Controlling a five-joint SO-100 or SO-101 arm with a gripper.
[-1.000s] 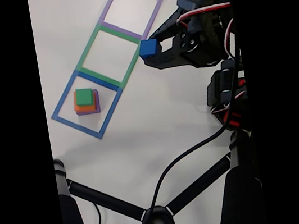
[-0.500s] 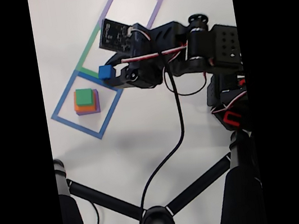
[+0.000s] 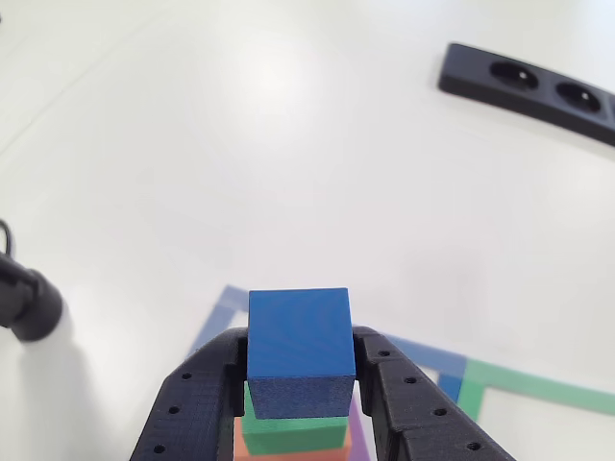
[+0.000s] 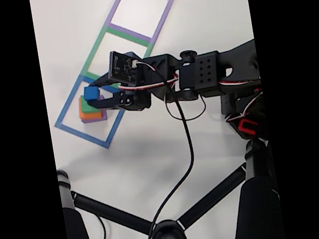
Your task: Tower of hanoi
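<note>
I'm watching my hand (image 3: 300, 384) gripping the blue cube (image 3: 299, 351) between both fingers, hanging right above the green block (image 3: 293, 434) topping the stack. In the fixed view the cube (image 4: 91, 93) is sitting over the stack (image 4: 92, 113) inside the blue square (image 4: 66, 107). Farther out, green square (image 4: 94, 51) and purple square (image 4: 159, 19) are lying on the white counter (image 3: 288, 144), power strip (image 3: 528, 82) far right.
</note>
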